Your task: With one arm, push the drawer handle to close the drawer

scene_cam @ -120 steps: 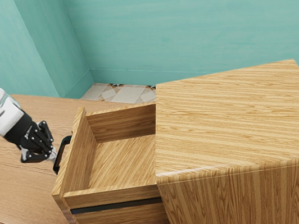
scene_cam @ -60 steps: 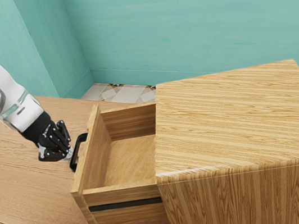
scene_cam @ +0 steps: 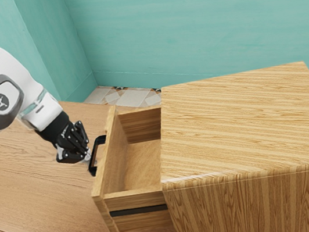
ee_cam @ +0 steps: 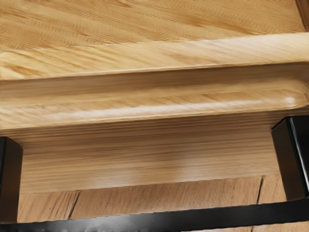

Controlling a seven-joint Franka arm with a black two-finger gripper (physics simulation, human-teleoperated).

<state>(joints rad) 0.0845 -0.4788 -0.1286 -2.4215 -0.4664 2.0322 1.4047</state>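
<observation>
- Below the fingers (scene_cam: 87, 155), the tabletop (scene_cam: 32, 197): flat brown wood, finely grained, thinly seamed.
- The fingers: narrow, tips together at the handle (scene_cam: 93, 155), a glossy black bracket.
- Just beyond the fingers, the drawer (scene_cam: 113, 161): boxy, pale striped wood, partly open.
- Farthest from the fingers, the cabinet (scene_cam: 244, 125): blocky, boldly grained wood.

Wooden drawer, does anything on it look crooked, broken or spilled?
Nothing stands out. The drawer is partly open, as expected midway through closing; its black handle looks attached at both ends, and I see no spill or damage.
</observation>
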